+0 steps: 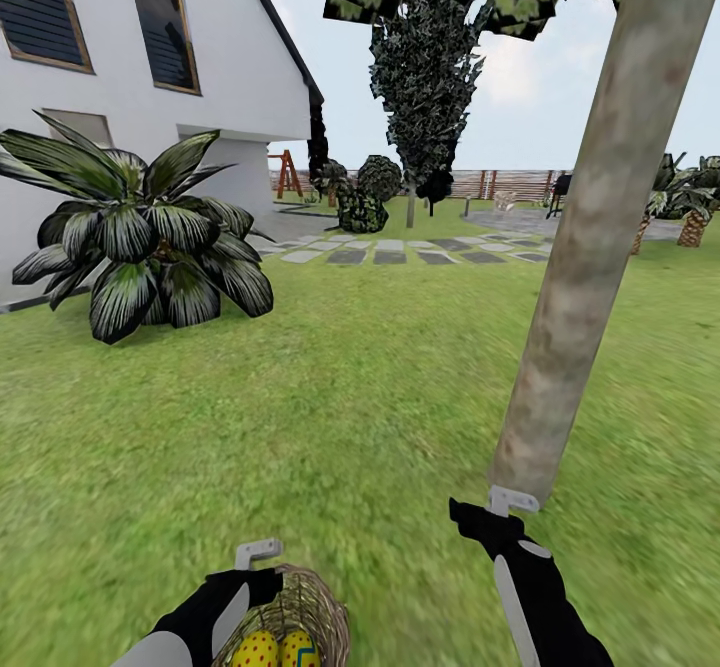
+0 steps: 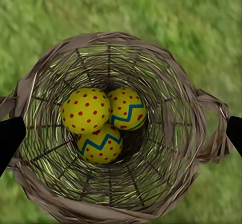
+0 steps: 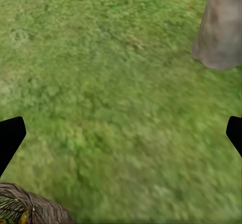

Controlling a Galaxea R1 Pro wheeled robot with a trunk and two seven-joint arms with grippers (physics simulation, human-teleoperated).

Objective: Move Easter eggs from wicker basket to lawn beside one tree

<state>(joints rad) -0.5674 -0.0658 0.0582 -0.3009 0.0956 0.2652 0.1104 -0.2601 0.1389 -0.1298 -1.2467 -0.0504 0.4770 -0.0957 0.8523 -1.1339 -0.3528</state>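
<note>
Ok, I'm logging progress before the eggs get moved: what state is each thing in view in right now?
Round tan-brown open-weave wicker basket: upright, on the grass, holding all the eggs.
Three yellow red-dotted eggs with blue-edged zigzag bands: clustered touching at the basket's bottom, none taken out.
Left gripper: open, above the basket, empty.
Right gripper: open, empty, over grass.
Grey-brown bare tree trunk: standing, no eggs by its base.

wicker basket (image 1: 310, 612) with eggs (image 1: 275, 650) at the left claw (image 1: 258, 559) — tree (image 1: 590, 237) rises just beyond the right claw (image 1: 497, 509).
</note>
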